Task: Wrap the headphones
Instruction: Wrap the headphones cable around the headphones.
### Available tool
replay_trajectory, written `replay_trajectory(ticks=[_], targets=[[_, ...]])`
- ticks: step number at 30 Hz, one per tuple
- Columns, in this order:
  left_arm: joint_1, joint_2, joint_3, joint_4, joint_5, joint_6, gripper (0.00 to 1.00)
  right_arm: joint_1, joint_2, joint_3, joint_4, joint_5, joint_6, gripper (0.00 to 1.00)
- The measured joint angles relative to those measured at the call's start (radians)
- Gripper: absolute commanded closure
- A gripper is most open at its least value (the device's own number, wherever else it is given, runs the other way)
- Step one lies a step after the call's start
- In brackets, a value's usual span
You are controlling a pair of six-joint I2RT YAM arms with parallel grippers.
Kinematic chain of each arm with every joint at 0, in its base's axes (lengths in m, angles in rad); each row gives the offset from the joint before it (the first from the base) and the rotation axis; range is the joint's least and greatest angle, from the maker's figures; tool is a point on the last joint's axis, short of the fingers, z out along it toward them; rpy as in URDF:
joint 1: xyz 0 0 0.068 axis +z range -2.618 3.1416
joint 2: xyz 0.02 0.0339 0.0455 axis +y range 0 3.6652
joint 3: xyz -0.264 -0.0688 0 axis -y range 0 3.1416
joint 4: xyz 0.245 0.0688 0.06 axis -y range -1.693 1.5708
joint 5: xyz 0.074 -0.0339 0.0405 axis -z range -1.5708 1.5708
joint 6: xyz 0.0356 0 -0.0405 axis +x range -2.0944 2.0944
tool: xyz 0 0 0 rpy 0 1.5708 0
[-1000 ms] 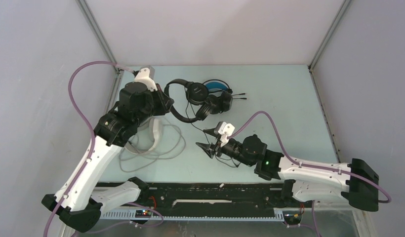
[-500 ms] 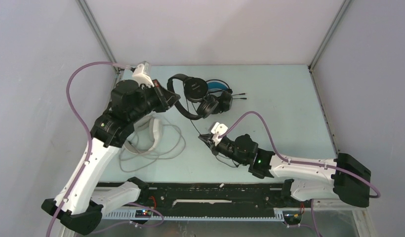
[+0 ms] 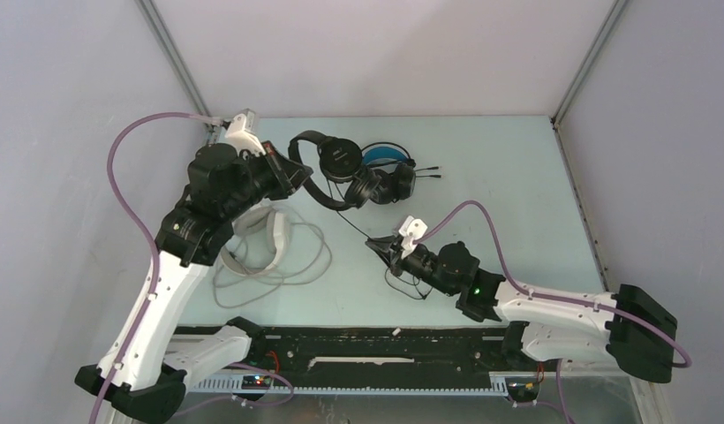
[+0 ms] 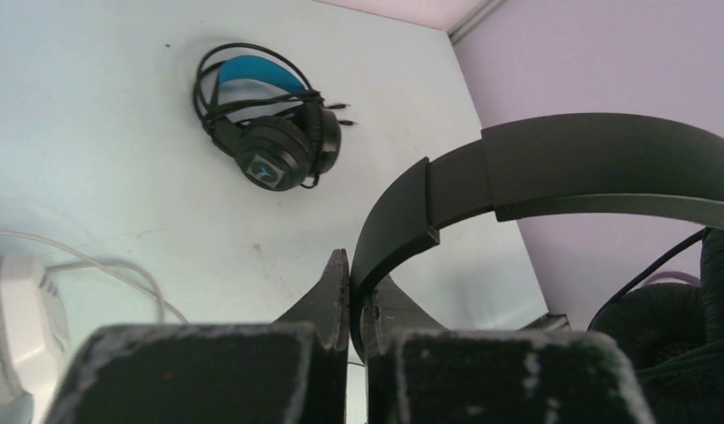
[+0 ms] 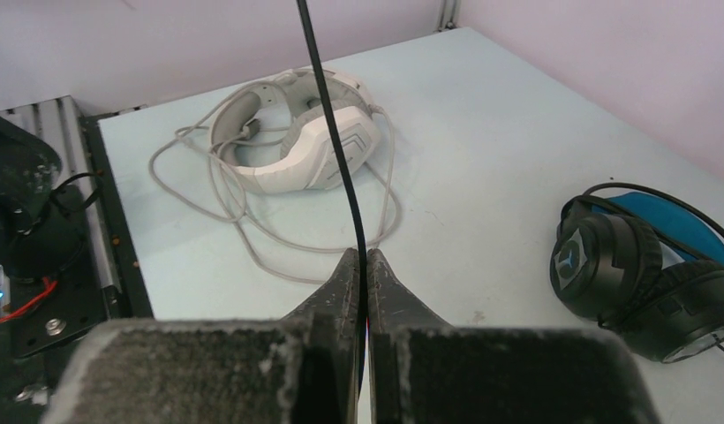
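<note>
My left gripper point(image 3: 294, 173) is shut on the headband point(image 4: 561, 168) of the all-black headphones point(image 3: 330, 165), holding them off the table at the back left. In its wrist view the jaws point(image 4: 357, 265) pinch the band's middle. A thin black cable point(image 3: 351, 223) runs from this pair to my right gripper point(image 3: 376, 246), which is shut on it. In the right wrist view the cable point(image 5: 332, 132) rises straight out of the shut jaws point(image 5: 360, 258). The black pair with a blue headband point(image 3: 387, 170) lies on the table behind them.
The white over-ear pair point(image 3: 275, 235) lies under my left arm with its grey cord point(image 3: 270, 274) spread in loose loops. It also shows in the right wrist view point(image 5: 314, 150). The blue-banded pair point(image 5: 623, 274) lies to the right there. A black rail point(image 3: 358, 340) lines the near edge.
My right gripper was open a second ago and has shut on the black cable. My left gripper has lifted the black headphones a little.
</note>
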Motion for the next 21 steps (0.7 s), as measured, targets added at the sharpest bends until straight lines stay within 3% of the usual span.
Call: replay_trajectory(ticks=[12,21], targets=[[0.023,0.000,0.002,-0.057,-0.094,0.069,1.00,-0.067,-0.179,-0.079,-0.075,-0.019,0.092,1.00],[0.024,0.066,0.015,-0.087,0.002,0.179,1.00,-0.151,-0.174,-0.097,-0.077,-0.008,0.164,1.00]])
